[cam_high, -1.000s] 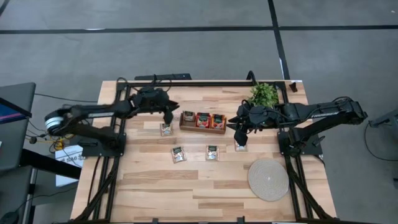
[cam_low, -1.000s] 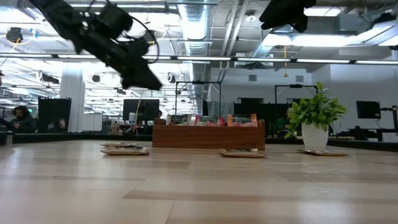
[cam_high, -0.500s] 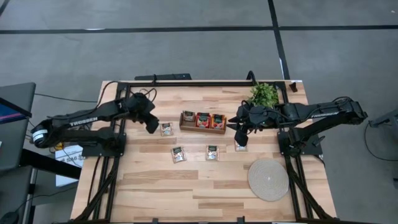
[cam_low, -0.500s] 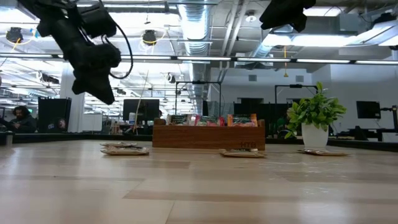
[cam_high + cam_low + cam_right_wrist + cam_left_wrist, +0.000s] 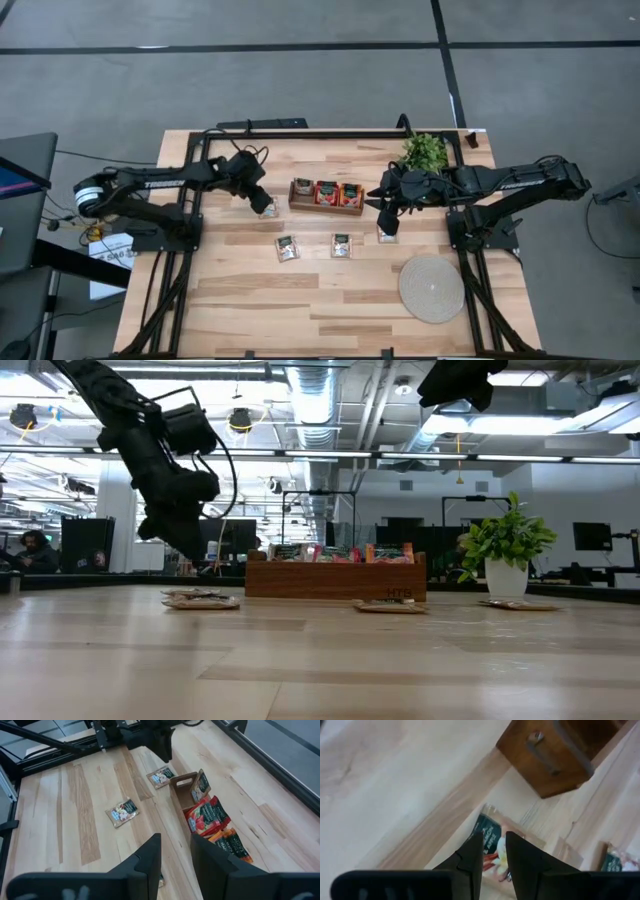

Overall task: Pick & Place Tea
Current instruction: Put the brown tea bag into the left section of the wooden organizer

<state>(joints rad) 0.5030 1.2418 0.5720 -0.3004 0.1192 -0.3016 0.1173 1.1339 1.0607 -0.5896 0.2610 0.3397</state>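
Observation:
The tea is small flat sachets. More than three stand in a wooden box [image 5: 326, 207] at the far middle, and several lie flat on the table: one left of the box [image 5: 269, 210], two nearer [image 5: 287, 247] [image 5: 341, 245], one at the right [image 5: 387, 236]. My left gripper [image 5: 261, 203] hangs tipped down just over the sachet left of the box [image 5: 489, 831], narrowly open, nothing between its fingers, clear of the table in the low view [image 5: 190, 550]. My right gripper [image 5: 384, 212] waits high over the right sachet, open and empty [image 5: 175, 845].
A potted green plant [image 5: 425, 152] stands at the far right behind my right arm. A round woven mat [image 5: 432, 288] lies near the right front. The near half of the wooden table [image 5: 300, 310] holds nothing else. Black frame rails run along the table's sides.
My left gripper has swung toward the table's left edge and back, tipped its fingers more steeply downward and sunk toward the sachet left of the box. The sachets have stayed where they were.

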